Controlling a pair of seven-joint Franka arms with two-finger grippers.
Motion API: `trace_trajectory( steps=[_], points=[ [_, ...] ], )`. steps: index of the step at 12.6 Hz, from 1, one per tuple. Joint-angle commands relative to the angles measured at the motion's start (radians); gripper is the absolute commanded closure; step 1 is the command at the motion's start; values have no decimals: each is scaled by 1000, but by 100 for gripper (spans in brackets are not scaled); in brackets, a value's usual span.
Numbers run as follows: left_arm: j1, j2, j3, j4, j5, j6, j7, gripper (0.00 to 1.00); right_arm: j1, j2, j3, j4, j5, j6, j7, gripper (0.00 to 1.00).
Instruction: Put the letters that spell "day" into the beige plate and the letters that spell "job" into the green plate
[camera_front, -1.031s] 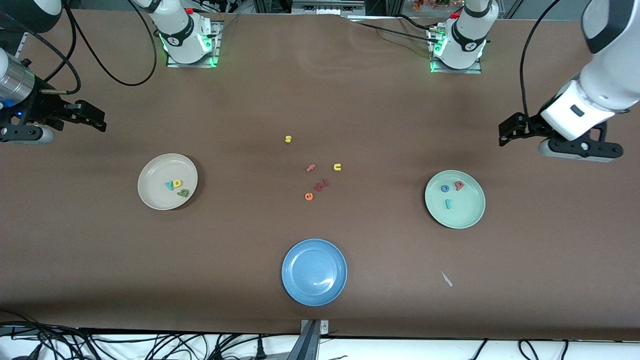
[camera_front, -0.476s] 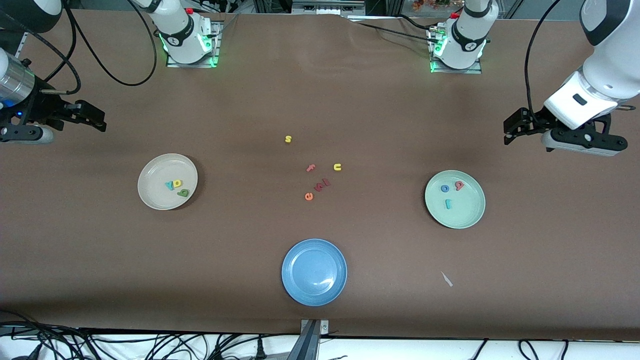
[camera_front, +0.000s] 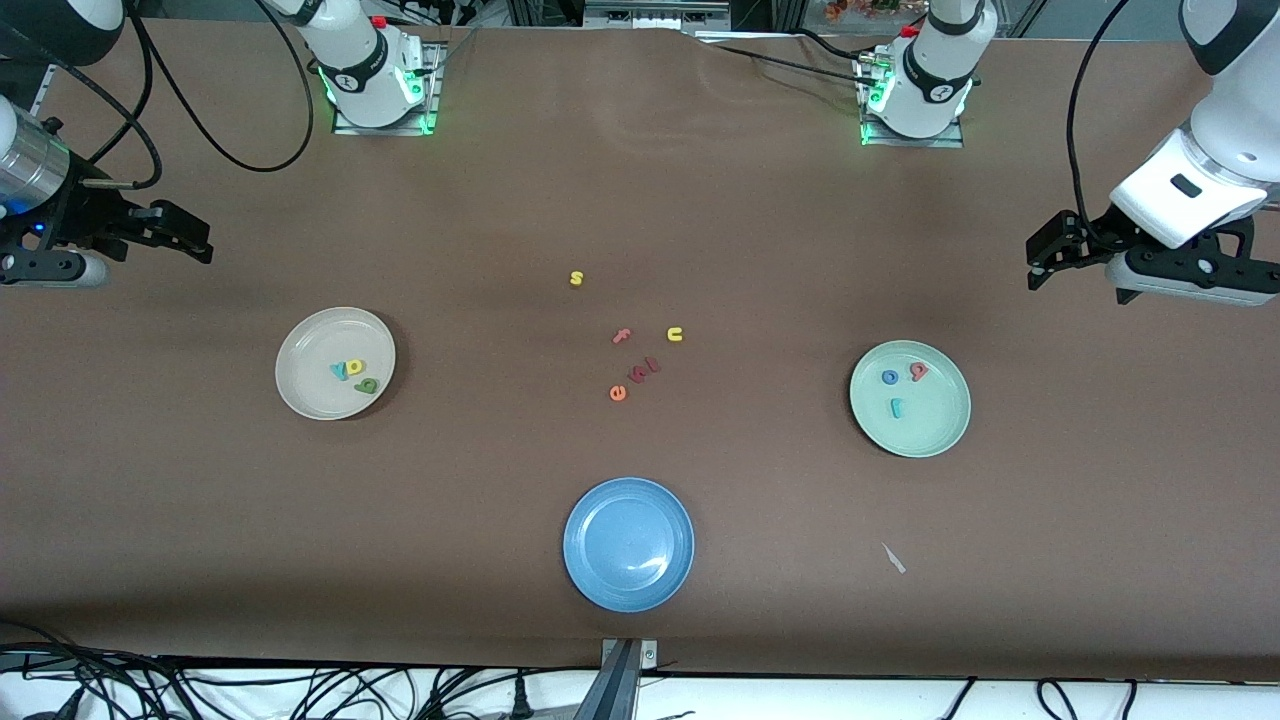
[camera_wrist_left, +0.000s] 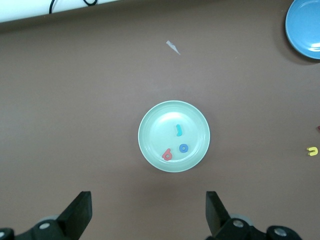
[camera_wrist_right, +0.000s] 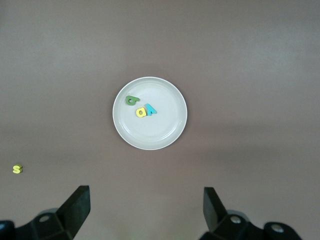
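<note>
The beige plate (camera_front: 310, 345) lies toward the right arm's end of the table and holds the teal "y" (camera_front: 340, 371), yellow "d" (camera_front: 354, 367) and green "a" (camera_front: 367, 385). The green plate (camera_front: 935, 420) lies toward the left arm's end and holds the blue "o" (camera_front: 890, 377), pink-red "b" (camera_front: 918, 371) and teal "j" (camera_front: 897, 407). My left gripper (camera_front: 1043, 255) hangs open and empty over bare table beside the green plate (camera_wrist_left: 155, 125). My right gripper (camera_front: 185, 235) waits open and empty over bare table beside the beige plate (camera_wrist_right: 155, 132).
A blue plate (camera_front: 628, 543) sits near the front edge, mid-table. Loose letters lie in the middle: yellow "s" (camera_front: 576, 278), pink "f" (camera_front: 621, 336), yellow "u" (camera_front: 675, 334), orange "e" (camera_front: 618, 393), dark red pieces (camera_front: 645, 370). A white scrap (camera_front: 893, 558) lies nearer the camera than the green plate.
The left arm has barely moved and still hangs beside the green plate. The right arm and all letters have stayed put.
</note>
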Motion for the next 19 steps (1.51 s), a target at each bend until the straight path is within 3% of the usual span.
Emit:
trace_trajectory(
  steps=[1, 3, 5, 19],
  points=[
    [-12, -7, 14, 15, -3, -96, -48, 0, -12, 0, 8, 8, 17, -13, -12, 0],
    [-13, -8, 29, 20, -35, -140, -162, 0, -12, 0, 8, 8, 17, -13, -13, 0],
    [-18, -7, 29, 37, -35, -186, -162, 0, -12, 0, 8, 8, 17, -13, -12, 0],
    [-7, 28, 21, 87, -37, -182, -107, 0, -12, 0, -3, 7, 46, 16, -9, 0]
  ],
)
